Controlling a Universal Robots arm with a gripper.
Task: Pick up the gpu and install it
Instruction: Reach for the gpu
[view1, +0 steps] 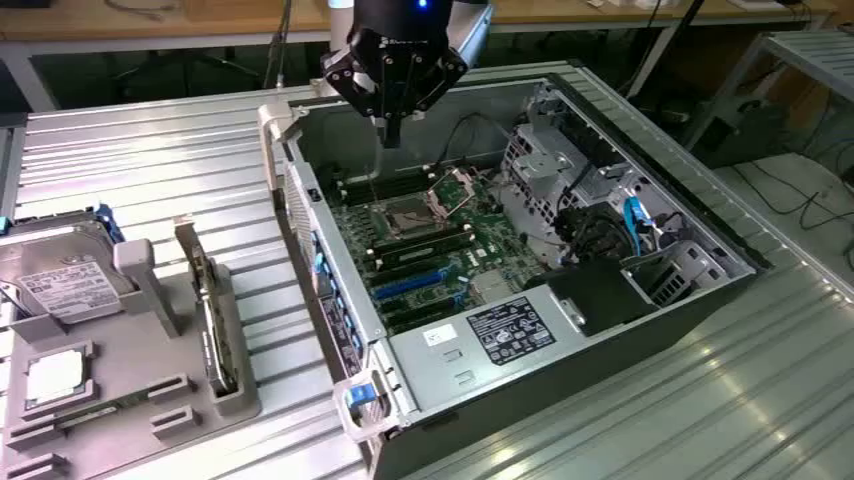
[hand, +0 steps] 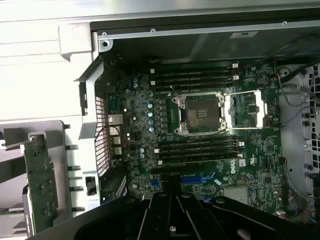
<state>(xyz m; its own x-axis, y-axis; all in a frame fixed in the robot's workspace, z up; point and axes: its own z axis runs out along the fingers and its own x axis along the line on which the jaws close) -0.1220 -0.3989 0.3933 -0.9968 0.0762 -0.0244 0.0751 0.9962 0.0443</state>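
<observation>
Gripper (view1: 391, 130) pressed together, empty, over the far end of the open PC case (view1: 574, 368), above the motherboard (view1: 427, 250). gpu (view1: 207, 300) stands on edge in the gray holder (view1: 120, 400) beside the case, lower edge hidden in the slot.

The ribbed metal worktop (view1: 147, 160) carries two things. An open computer case (view1: 601, 355) (lying on its side) takes the half toward the exterior view's right. A grey parts holder (view1: 127, 400) lies near the left edge, with bare worktop between them.
</observation>
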